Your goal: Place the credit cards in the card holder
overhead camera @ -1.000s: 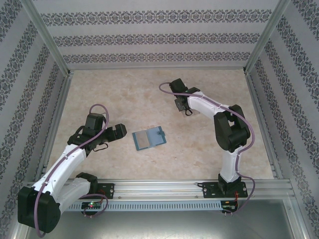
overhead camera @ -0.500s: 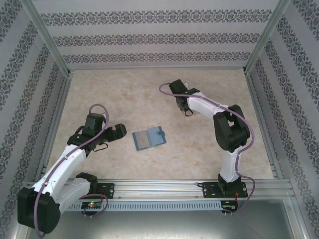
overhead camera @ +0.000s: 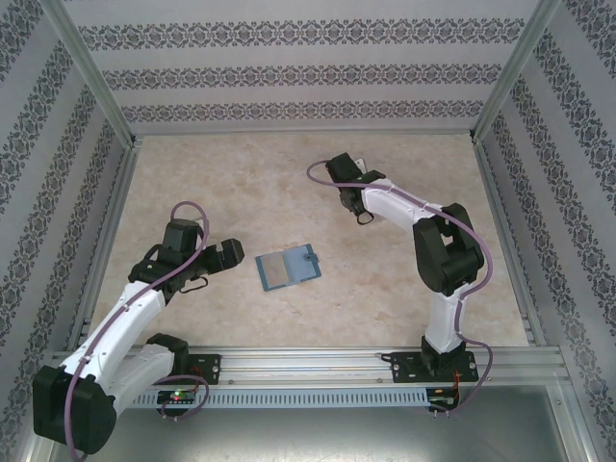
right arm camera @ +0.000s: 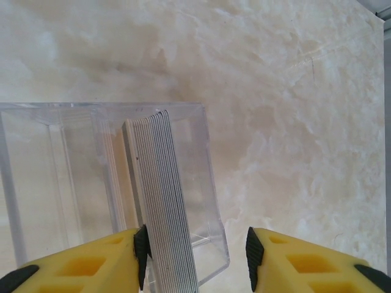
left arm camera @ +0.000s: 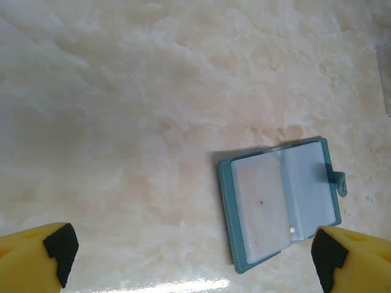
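Teal card holder (overhead camera: 287, 267) lies open and flat around the middle of the worktop (overhead camera: 192, 173), a little toward its near edge. Left fingers (left arm camera: 61, 253) gape wide beside it, holding nothing. Credit cards (right arm camera: 160, 201) stand on edge in a clear stand (right arm camera: 208, 183), between the parted right fingers (right arm camera: 91, 265), one pad just beside the stack.

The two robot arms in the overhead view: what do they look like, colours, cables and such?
Both the left arm and the right arm have white tubular links joined by chunky black joints, with a thin purple cable looping along each. Each stands on a black base bolted to a silvery rail. The wrist views show blocky yellow fingers tipped with black pads.
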Controlling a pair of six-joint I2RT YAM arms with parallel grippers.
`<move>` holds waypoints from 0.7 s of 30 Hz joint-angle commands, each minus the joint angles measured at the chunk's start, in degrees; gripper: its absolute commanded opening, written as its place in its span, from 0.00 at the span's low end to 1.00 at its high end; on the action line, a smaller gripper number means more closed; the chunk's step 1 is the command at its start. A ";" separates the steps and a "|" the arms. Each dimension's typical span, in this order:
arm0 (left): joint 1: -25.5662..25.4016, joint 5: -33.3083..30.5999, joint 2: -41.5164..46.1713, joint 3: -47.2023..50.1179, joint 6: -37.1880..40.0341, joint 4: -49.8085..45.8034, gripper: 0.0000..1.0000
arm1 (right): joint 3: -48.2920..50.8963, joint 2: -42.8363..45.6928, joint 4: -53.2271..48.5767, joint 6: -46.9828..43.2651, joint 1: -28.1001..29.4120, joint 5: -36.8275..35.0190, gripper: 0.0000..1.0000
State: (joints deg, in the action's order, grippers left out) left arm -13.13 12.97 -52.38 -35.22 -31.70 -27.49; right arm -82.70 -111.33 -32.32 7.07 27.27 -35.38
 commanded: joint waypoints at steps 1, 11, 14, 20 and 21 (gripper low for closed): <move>-0.45 -1.02 0.96 0.20 0.24 -0.46 1.00 | -0.01 1.92 0.35 -0.82 0.66 -2.17 0.43; -0.46 -0.67 0.74 0.21 0.39 -0.23 1.00 | 0.58 2.34 0.64 -0.87 0.95 -1.75 0.36; -0.50 -0.77 1.00 -0.06 0.33 -0.91 1.00 | 0.70 2.52 1.19 -1.05 0.86 -1.79 0.36; -0.47 -0.97 1.11 -0.12 0.26 -1.42 1.00 | 1.27 3.40 2.03 -1.32 0.86 -2.17 0.36; -0.50 -1.02 1.30 0.11 0.15 -1.21 1.00 | 1.19 3.40 2.10 -1.42 0.92 -2.07 0.36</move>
State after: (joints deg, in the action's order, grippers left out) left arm -13.13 12.97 -52.21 -35.22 -31.70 -27.51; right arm -82.24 -110.24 -31.00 5.98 27.64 -35.42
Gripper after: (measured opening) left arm 0.997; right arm 0.360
